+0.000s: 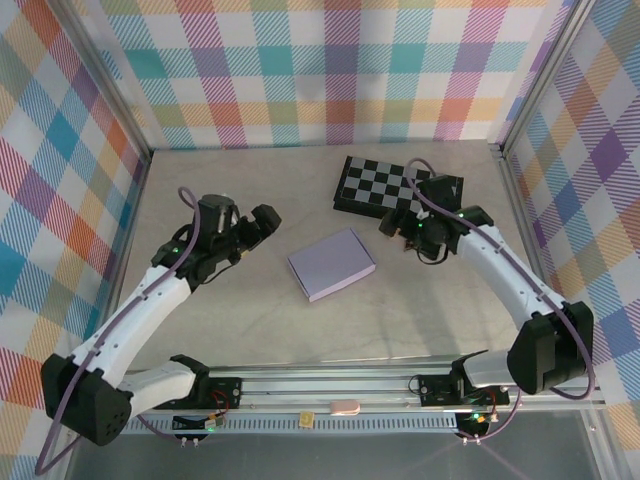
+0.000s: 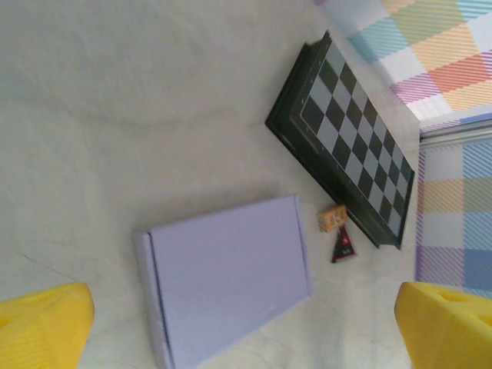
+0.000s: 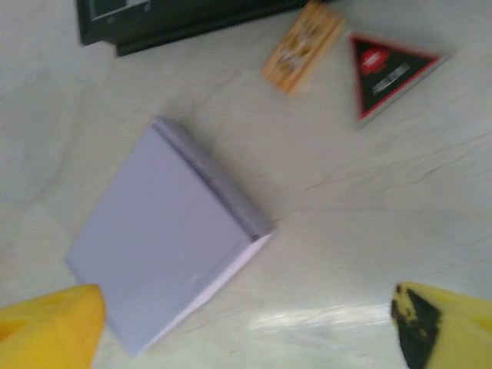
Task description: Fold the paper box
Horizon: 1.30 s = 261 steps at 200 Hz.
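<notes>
1. The paper box [image 1: 331, 264] lies closed and flat on the pale worktop [image 1: 250, 320], near the centre of the top view. It is turned at a slight angle, with its lavender top face up.
2. The left end effector [image 1: 262, 222] hovers to the left of the box in the frame, apart from it. In the left wrist view its yellow fingertips [image 2: 42, 327] sit at the two lower corners, spread wide, with nothing between them but the box [image 2: 227, 277] and the worktop below.
3. The right end effector [image 1: 392, 226] hangs to the upper right of the box, close to the near edge of the checkerboard [image 1: 385, 185]. In the right wrist view its yellow fingertips [image 3: 46, 327] are likewise far apart and grip nothing, and the box [image 3: 165, 238] lies in the lower left of that frame.
4. The black-and-grey checkerboard [image 2: 350, 142] rests flat beyond the box, well clear of it.
5. A small wooden block [image 3: 302, 48] and a red-and-black triangular piece [image 3: 388, 69] lie side by side on the worktop, just beside the checkerboard's edge.
</notes>
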Each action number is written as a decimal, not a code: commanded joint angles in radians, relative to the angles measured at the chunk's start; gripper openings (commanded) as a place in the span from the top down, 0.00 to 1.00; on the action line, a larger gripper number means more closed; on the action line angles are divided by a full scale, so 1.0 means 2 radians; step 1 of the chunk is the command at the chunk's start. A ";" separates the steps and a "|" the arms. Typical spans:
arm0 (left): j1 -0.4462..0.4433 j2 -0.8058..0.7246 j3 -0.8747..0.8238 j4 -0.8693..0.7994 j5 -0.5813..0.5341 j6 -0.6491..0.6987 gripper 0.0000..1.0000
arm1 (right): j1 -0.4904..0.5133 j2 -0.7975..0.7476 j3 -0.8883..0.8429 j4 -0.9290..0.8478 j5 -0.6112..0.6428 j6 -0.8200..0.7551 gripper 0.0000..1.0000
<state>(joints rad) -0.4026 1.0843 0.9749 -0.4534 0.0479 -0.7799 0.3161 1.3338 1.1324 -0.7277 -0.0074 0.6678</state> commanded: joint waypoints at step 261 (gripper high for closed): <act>0.181 0.183 -0.244 0.520 -0.065 0.401 0.00 | -0.160 0.099 -0.401 0.857 0.026 -0.308 0.01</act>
<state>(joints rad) -0.0616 1.3849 0.4301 0.4049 -0.1833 -0.0231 0.0044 1.4525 0.2974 0.7959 0.1387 0.0658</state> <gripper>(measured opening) 0.997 0.990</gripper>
